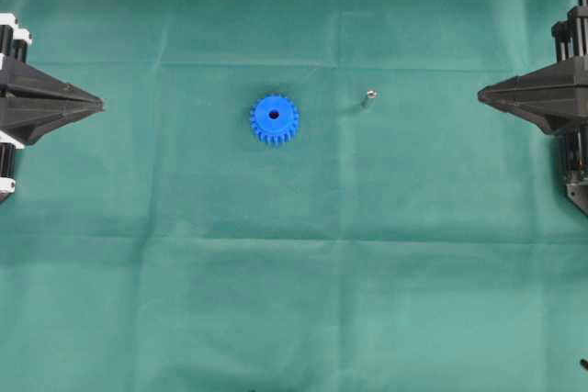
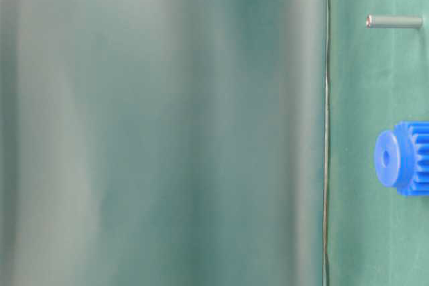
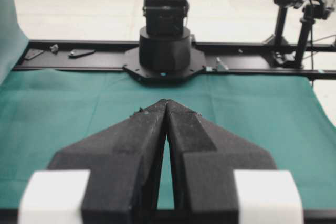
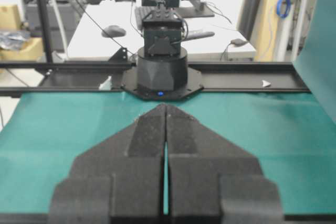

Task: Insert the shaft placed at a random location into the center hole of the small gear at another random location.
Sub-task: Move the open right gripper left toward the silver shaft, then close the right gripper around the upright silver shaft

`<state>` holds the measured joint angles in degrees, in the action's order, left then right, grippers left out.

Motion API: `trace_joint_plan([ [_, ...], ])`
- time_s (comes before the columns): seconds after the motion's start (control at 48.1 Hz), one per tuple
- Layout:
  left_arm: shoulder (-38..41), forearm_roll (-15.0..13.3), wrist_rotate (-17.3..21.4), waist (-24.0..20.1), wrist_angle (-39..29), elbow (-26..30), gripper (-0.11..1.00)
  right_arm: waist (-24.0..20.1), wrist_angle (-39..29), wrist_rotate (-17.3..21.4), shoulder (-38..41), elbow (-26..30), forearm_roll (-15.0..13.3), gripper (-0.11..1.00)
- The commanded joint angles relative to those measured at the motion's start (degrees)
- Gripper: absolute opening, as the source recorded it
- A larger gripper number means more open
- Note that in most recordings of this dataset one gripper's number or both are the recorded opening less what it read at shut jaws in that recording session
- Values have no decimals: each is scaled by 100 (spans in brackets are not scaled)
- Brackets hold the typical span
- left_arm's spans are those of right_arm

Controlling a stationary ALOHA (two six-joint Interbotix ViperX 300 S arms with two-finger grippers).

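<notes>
The small gear [image 1: 274, 119], bright blue and toothed, lies flat near the middle of the green cloth, its dark center hole [image 1: 273, 115] facing up. The shaft [image 1: 369, 96], a tiny silver pin, stands to the gear's right, apart from it. The table-level view shows the shaft [image 2: 395, 22] and the gear [image 2: 404, 159] with its center hole [image 2: 385, 158]. My left gripper [image 1: 99, 105] rests at the left edge, shut and empty. My right gripper [image 1: 481, 94] sits at the right edge, shut and empty. Wrist views show the left fingertips [image 3: 166, 103] and right fingertips [image 4: 165, 108] pressed together.
A green cloth [image 1: 294, 273] covers the table, with fold creases. Each wrist view shows the opposite arm's black base [image 3: 164, 51] [image 4: 161, 72] on a rail at the cloth's far edge. A hanging green backdrop [image 2: 161, 125] fills most of the table-level view.
</notes>
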<state>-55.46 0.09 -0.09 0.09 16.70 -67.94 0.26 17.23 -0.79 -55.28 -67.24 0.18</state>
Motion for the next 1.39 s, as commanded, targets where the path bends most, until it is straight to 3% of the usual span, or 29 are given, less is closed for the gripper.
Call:
trace_joint_plan([
  [0.0,62,79,9,9,18,185,0,62,-18,18,88,105,-35,1],
  [0.291,44,79,9,9,-18,176,0,404,-9,-18,439,70,-35,1],
  [0.541,35,79,9,0,-35,167,0,756,316,-18,1222,0,-9,4],
  [0.603,26,88,9,9,-62,176,0,800,492,-18,1521,-9,-9,14],
  [0.811,26,79,9,9,-149,167,0,958,1266,-26,2821,18,35,76],
  [0.874,26,79,9,9,-167,167,0,1002,1485,-26,3190,26,44,88],
  [0.999,26,79,9,0,-193,167,0,1090,1934,-26,3911,35,62,81],
  [1.373,26,79,18,9,-281,158,0,1169,2733,-26,5353,167,193,82],
])
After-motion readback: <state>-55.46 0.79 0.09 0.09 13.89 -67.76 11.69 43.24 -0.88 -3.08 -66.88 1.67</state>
